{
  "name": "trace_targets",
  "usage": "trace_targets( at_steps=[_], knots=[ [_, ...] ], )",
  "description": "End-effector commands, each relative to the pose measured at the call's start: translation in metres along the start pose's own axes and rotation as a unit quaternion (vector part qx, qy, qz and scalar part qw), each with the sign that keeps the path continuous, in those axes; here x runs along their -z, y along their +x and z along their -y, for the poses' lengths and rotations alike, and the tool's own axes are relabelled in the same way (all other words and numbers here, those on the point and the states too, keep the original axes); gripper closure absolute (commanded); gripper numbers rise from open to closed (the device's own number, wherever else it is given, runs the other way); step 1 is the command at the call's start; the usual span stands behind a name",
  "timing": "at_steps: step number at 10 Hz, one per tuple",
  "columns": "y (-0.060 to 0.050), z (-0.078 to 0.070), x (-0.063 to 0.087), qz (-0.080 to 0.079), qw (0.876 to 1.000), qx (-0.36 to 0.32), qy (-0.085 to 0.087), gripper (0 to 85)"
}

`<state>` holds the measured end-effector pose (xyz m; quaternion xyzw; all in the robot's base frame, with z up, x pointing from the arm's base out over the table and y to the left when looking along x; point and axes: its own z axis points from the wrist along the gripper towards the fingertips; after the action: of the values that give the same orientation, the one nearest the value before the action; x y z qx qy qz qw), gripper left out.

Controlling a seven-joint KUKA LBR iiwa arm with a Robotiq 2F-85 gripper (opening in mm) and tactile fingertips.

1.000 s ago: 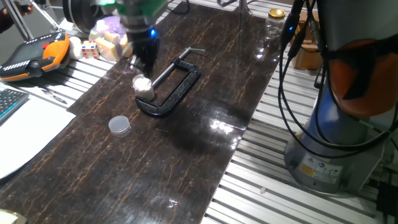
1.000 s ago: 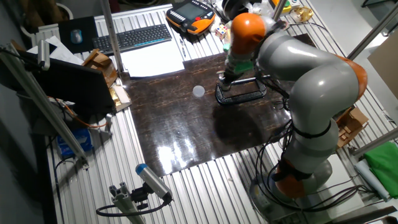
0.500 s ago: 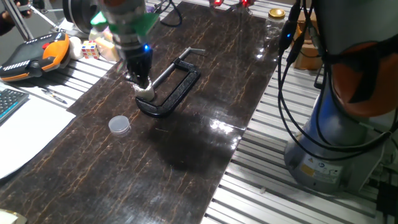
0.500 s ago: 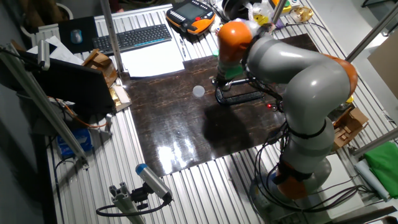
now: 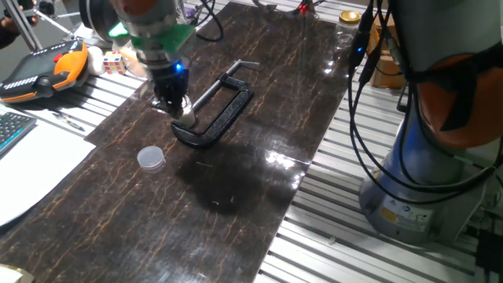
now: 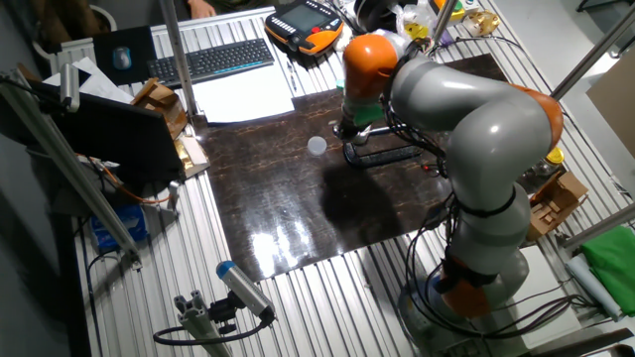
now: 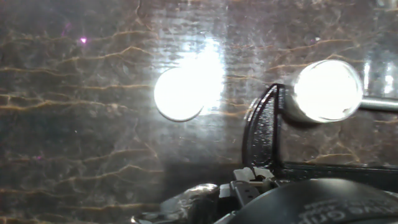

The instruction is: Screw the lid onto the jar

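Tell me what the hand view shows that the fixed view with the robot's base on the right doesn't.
Only the hand view: the jar seen from above as a full, glaring circle beside the curved end of the black C-clamp. Only the fixed view: the whole tool, low by the jar and hiding most of it, the clamp's whole length, the orange pendant and the yellow-lidded jar at the far end. Both: the lid lying apart from the jar on the dark table.

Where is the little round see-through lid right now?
In one fixed view the small translucent greyish-white lid lies flat on the dark marbled table, alone, towards the near left of the black C-clamp and the gripper.
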<state>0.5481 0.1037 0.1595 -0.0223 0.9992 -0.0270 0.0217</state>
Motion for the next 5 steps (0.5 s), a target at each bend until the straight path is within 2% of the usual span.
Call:
trace_targets(
  at_steps=[1, 2, 3, 5],
  knots=[
    [-0.001, -0.001, -0.005, 0.000, 1.000, -0.001, -0.004, 84.3],
    [-0.004, -0.001, -0.016, 0.004, 1.000, -0.001, -0.019, 84.3],
    [-0.004, -0.001, -0.024, 0.007, 1.000, 0.006, -0.023, 83.7],
    [-0.004, -0.002, -0.032, 0.012, 1.000, 0.012, -0.014, 83.7]
  ],
)
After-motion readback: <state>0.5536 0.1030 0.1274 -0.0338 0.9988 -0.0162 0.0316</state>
